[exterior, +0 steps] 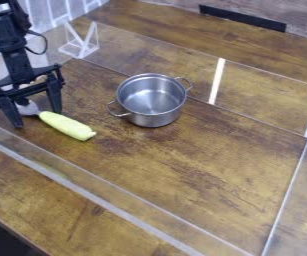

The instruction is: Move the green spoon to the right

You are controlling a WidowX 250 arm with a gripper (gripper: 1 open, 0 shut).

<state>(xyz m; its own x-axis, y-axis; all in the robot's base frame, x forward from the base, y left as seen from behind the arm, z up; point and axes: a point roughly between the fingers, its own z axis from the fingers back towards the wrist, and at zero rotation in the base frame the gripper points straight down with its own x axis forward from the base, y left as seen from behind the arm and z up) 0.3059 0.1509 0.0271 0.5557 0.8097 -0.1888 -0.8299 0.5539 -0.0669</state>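
Observation:
The green spoon lies flat on the wooden table, left of the pot, its yellow-green handle pointing right and toward me. Its silver bowl end sits at the far-left end, under the gripper, and is partly hidden. My gripper hangs on the black arm straight above that bowl end. It is open, the two black fingers spread wide on either side, with nothing held between them.
A round steel pot with two handles stands right of the spoon. Clear plastic walls fence the table at the front and right. A clear plastic piece stands at the back left.

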